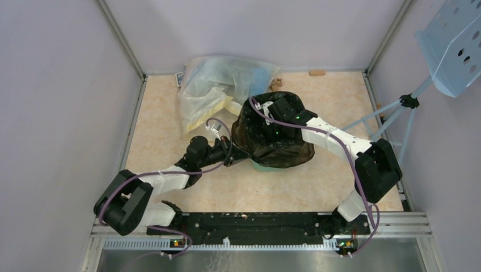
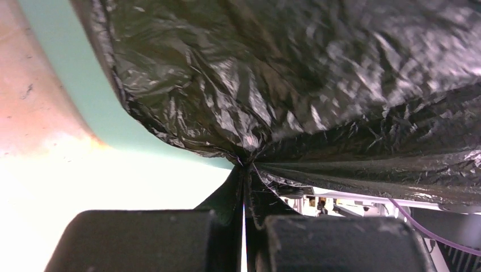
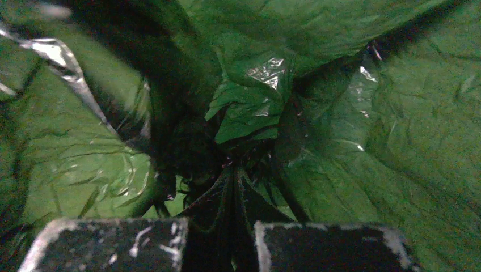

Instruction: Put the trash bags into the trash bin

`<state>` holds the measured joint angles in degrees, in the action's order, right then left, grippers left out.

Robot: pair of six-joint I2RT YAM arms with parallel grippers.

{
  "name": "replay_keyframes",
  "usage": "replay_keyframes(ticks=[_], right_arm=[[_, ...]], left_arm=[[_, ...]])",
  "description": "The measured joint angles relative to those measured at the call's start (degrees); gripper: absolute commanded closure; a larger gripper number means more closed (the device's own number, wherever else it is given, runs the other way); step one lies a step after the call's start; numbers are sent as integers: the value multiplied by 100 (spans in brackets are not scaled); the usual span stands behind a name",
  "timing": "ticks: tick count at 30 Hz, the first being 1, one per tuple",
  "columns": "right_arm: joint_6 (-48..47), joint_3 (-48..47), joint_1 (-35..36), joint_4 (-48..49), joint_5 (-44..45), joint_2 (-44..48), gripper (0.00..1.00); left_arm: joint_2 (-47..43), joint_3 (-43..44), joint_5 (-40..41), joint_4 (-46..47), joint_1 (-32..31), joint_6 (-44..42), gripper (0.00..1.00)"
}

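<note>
The glossy black trash bag (image 1: 275,141) is draped over the mint-green trash bin (image 1: 264,166), of which only a sliver shows at the bag's lower edge. My left gripper (image 1: 230,156) is at the bag's lower left hem. In the left wrist view it (image 2: 245,173) is shut on a gathered fold of the black film (image 2: 295,85), beside the bin wall (image 2: 74,73). My right gripper (image 1: 260,109) reaches into the bag from the upper right. Inside, the film (image 3: 351,113) looks green, and the right gripper (image 3: 233,178) is shut on a pinch of it.
A large translucent bag with blue contents (image 1: 227,85) lies just behind and left of the bin. A pale blue perforated tray on a tripod (image 1: 454,45) stands at the right wall. A small wooden block (image 1: 317,72) sits at the back edge. Walls enclose three sides.
</note>
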<state>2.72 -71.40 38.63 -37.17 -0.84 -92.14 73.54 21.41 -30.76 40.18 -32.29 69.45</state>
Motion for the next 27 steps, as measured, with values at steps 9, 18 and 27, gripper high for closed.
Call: replay_keyframes(ticks=[9, 18, 27], right_arm=[[-2, 166, 0, 92, 15, -13, 100], [-13, 153, 0, 13, -37, -549, 100], [48, 153, -50, -146, -190, -874, 100]], left_arm=[[385, -2, -7, -31, 0, -98, 100], [280, -2, 17, -210, 0, -295, 100], [-107, 7, 83, -664, 0, -503, 90]])
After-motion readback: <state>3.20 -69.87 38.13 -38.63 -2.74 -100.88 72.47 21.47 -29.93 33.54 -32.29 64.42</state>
